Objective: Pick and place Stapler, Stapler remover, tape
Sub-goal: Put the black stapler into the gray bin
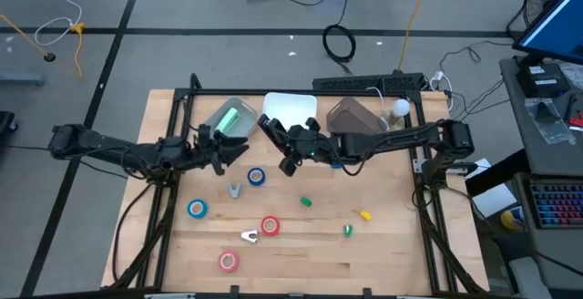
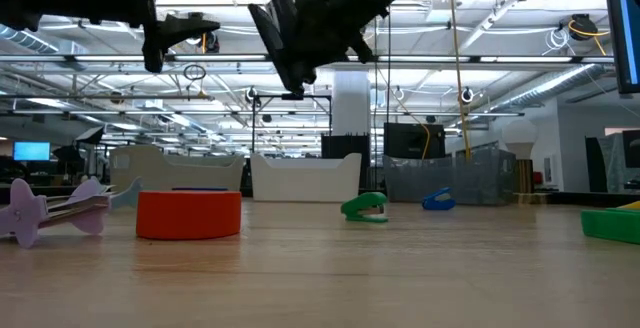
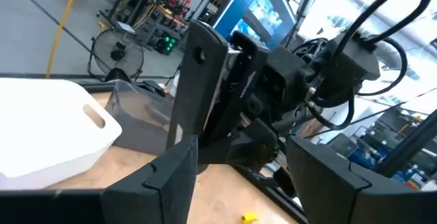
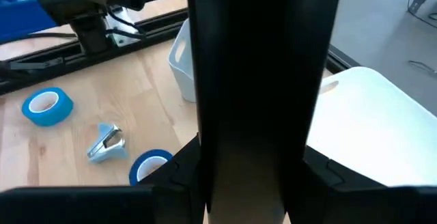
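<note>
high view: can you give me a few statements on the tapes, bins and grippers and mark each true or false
1. Four tape rolls lie on the table, two blue and two red. True.
2. The right gripper is empty. False: it is shut on a black stapler, held up near the white bin.
3. The clear bin has a green object in it. True.
4. The left gripper holds a blue tape roll. False: its fingers are open with nothing between them, next to the clear bin.
5. Both red rolls are in the white bin. False: they lie on the bare wood, on the opposite side of the table from the bins.
</note>
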You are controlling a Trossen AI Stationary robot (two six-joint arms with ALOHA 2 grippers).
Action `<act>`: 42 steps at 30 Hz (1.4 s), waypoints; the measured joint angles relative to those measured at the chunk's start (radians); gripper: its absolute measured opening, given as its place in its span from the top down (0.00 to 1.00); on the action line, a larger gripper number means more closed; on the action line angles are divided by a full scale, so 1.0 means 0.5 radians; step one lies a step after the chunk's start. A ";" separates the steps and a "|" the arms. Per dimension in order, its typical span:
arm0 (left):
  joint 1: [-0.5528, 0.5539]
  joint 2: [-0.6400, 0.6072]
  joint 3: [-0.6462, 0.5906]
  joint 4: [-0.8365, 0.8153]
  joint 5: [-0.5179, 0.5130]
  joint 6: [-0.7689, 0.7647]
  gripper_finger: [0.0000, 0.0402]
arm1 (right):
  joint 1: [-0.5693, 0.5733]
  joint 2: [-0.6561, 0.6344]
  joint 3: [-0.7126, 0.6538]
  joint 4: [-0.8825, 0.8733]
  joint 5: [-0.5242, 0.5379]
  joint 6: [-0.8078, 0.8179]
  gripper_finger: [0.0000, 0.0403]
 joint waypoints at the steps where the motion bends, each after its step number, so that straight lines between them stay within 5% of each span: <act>1: 0.000 0.039 0.000 0.055 0.000 0.012 0.44 | 0.000 0.009 0.000 0.027 0.001 0.009 0.68; 10: 0.000 0.374 0.126 0.188 -0.007 0.324 0.44 | -0.011 0.076 -0.004 0.017 0.007 0.149 0.68; 18: -0.001 0.605 0.209 0.166 -0.291 0.426 0.44 | 0.003 0.072 -0.003 0.029 0.097 0.146 0.68; 31: -0.002 0.604 0.209 0.167 -0.365 0.432 0.44 | 0.056 0.071 -0.003 -0.193 0.157 0.092 0.68; 37: -0.003 0.530 0.288 0.099 -0.364 0.817 0.44 | 0.054 0.071 -0.003 -0.302 0.217 -0.004 0.68; 42: -0.029 0.535 0.594 -0.436 -0.347 1.253 0.44 | 0.054 0.071 -0.003 -0.311 0.211 -0.199 0.68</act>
